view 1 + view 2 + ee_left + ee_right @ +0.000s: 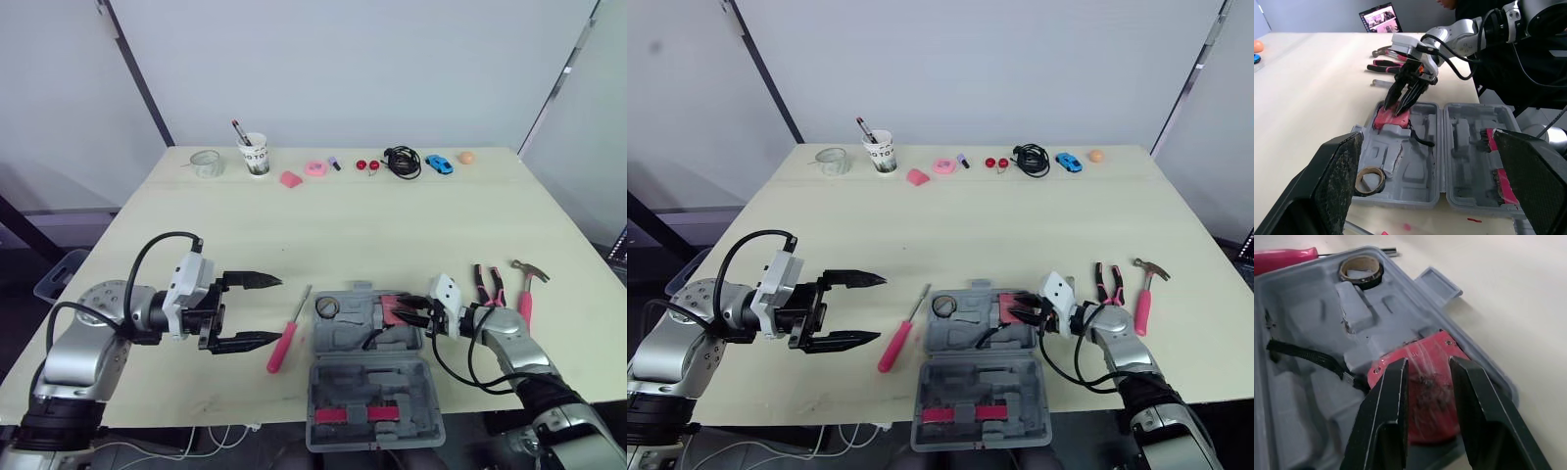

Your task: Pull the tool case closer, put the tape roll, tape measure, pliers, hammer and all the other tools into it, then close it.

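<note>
Pale wood table (392, 225), white walls behind, dark posts at the back corners. Along the far edge: paper cup (255, 155) w/ a pen in it, black cable (403, 162), blue toy car (439, 164), plus small pink and red bits.

Tool case (343, 387) is grey moulded plastic, lying fully open at the near edge, approx. centre, hinge running left-right. In the far half, the tape roll (327, 306) sits in the left pocket and the red tape measure (392, 313) in the right pocket, its black strap (1308, 357) trailing across the tray. The near half has red pieces in its slots.

Right gripper (1428, 363) is over the tape measure, fingers only a narrow gap apart, tips at its top face, not wrapped round it. Left gripper (279, 310) hovers left of the case, fingers spread wide, empty.

Pink-handled screwdriver (286, 343) lies on the table betw. left gripper and case. Pliers (490, 284) and hammer (527, 289) lie side by side on the table, right of the case.
</note>
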`<state>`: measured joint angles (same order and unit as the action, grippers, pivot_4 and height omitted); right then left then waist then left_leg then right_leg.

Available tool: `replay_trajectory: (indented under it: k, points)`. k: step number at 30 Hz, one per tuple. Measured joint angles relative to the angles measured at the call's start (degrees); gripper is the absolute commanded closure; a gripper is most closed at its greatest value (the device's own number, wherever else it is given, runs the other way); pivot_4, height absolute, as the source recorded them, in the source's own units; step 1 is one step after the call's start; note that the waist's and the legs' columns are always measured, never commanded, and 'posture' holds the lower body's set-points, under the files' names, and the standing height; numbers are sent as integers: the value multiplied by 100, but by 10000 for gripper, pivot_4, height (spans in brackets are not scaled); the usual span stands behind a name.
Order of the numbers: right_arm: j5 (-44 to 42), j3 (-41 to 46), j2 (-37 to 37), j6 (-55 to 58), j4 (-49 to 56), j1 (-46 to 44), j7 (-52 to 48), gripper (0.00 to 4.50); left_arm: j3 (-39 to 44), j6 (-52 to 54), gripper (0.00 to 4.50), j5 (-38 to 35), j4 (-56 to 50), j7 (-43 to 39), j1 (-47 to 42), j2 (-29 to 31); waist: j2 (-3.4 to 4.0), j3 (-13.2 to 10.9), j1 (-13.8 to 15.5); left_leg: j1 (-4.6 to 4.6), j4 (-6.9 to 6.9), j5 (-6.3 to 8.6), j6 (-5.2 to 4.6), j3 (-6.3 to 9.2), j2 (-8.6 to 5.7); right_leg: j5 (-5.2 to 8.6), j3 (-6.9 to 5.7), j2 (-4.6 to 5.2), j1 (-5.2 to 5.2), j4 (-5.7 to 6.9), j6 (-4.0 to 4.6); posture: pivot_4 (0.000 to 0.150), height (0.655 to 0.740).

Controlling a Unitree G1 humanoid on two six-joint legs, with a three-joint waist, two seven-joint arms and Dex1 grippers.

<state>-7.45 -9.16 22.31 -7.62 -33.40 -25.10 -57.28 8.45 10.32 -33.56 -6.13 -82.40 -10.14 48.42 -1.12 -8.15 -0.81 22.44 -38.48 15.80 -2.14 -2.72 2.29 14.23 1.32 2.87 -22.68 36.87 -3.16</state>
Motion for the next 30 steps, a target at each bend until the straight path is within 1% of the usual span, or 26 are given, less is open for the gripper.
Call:
replay_trajectory:
  k: [3,5,6,8,15,18,20,21,22,24,25,27,30]
  points:
    - [48,-15,-37,-10,-198,-94,4,31238,-1,0,0,4,-1,14,29,-3,-6,4,-1,-13,0,0,0,-1,1,0,2,0,12,1,1,1500,7400]
    - [92,-64,-84,-22,-368,-171,28,31238,-1,0,0,7,-2,34,36,-32,-12,8,-4,-45,4,0,0,-4,2,13,5,0,40,1,22,1500,7400]
    - [131,-102,-87,-32,-424,-198,44,31238,-1,0,0,8,-6,43,37,-38,-16,10,-7,-70,7,1,0,-6,3,14,6,1,63,1,23,1500,7400]
    - [181,-133,-104,-62,-558,-223,47,31238,0,0,0,8,-20,92,74,-46,-24,21,-13,-88,8,1,1,-3,8,15,6,1,81,1,25,1500,7400]
    - [232,-106,-122,-450,-574,-67,243,31238,16,57,0,-6,-179,289,374,-128,-30,31,4,-97,9,1,2,-1,25,16,3,12,95,-1,26,1500,7400]
    - [241,-5,-99,-475,-20,187,521,31238,133,124,0,-50,-236,572,497,-287,-23,26,6,-86,8,2,2,0,20,15,-4,27,87,-2,25,1500,7400]
    - [159,65,-58,-299,418,410,550,31238,268,147,0,-85,-248,768,551,-338,3,10,6,-70,9,1,2,2,18,14,-6,30,71,-1,25,1500,7400]
    - [27,137,-10,-147,855,612,559,31238,361,164,0,-97,-257,919,584,-412,18,1,8,-54,12,1,2,0,17,13,-5,30,52,-1,24,1500,7400]
    - [1,145,4,-104,967,639,559,31238,384,176,0,-97,-257,970,589,-426,18,1,6,-52,13,1,2,-1,16,13,-4,30,48,-1,24,1500,7400]
    - [-164,295,124,164,1693,893,617,31238,470,214,0,-145,-281,1202,582,-525,22,-3,5,-46,16,2,2,-1,15,13,-5,29,42,-1,23,1500,7400]
    - [-209,345,175,238,1869,945,632,31238,493,242,0,-159,-283,1274,586,-539,22,-3,5,-46,17,2,1,-1,15,13,-5,29,42,-2,23,1500,7400]
    - [-397,598,276,463,2427,1169,748,31238,581,307,0,-197,-282,1476,593,-618,21,-3,6,-46,20,2,1,-1,15,13,-6,30,43,-4,23,1500,7400]
    - [-669,1059,402,554,2981,1595,952,31238,717,280,0,-192,-262,1712,669,-751,20,-2,24,-47,21,2,1,-1,11,14,-6,34,46,-7,23,1500,7400]
